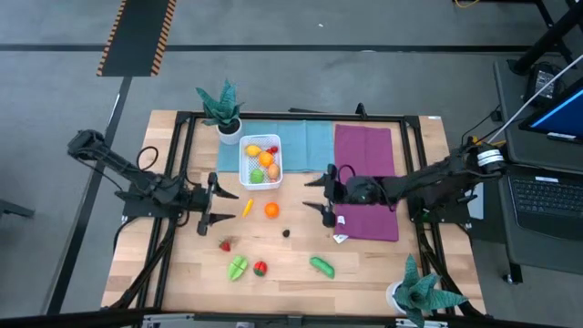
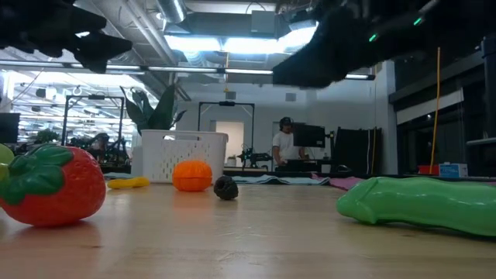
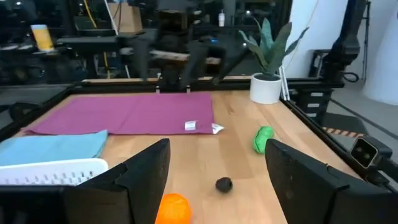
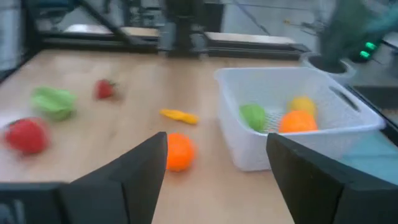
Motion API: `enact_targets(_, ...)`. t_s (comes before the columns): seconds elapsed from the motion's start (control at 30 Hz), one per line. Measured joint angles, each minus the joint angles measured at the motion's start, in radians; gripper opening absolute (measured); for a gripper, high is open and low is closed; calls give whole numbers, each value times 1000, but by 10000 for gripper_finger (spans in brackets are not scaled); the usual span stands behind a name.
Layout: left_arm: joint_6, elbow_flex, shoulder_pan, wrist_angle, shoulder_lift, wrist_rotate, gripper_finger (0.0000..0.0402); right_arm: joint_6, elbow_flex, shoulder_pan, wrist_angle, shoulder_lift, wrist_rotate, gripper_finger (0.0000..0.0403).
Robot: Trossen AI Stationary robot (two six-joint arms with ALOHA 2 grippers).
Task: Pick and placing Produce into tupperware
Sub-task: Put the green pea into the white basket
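Round orange toy fruit sits right between the two tools

Left tool [image 1: 221, 207] spread wide, holding nothing, with the small yellow banana-like piece [image 1: 247, 208] just past its tips, then the orange plastic fruit [image 1: 271, 210] on the wooden bench [image 1: 291, 273]. Right tool [image 1: 321, 193] also wide and empty, slightly farther off. White perforated tupperware [image 1: 260, 160], partly filled, sits just behind the orange, so left looks the nearer pick.

Left arm reaches in from the table's left side, elbow bent, left gripper [image 1: 211, 206] raised over the wood, fingers [image 3: 144, 171] spread wide. Right arm comes in from the right edge — right gripper [image 1: 319, 192] facing the left one, fingers [image 4: 140, 167] also wide apart, nothing held.
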Motion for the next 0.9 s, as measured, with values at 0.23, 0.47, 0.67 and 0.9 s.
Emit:
enact_targets(0.23, 25, 0, -125, 146, 123, -141, 254, 73, 0, 175, -200, -110, 218, 275)
enact_targets(0.47, -3, 0, -122, 323, 328, -144, 254, 294, 5, 327, -358, -127, 240, 275)
enact_targets(0.67, -23, 0, -122, 427, 429, -145, 254, 588, 104, 433, -676, -120, 240, 275)
enact_targets(0.9, -35, 0, -122, 448, 451, -145, 254, 729, 271, 532, -911, -35, 237, 275)
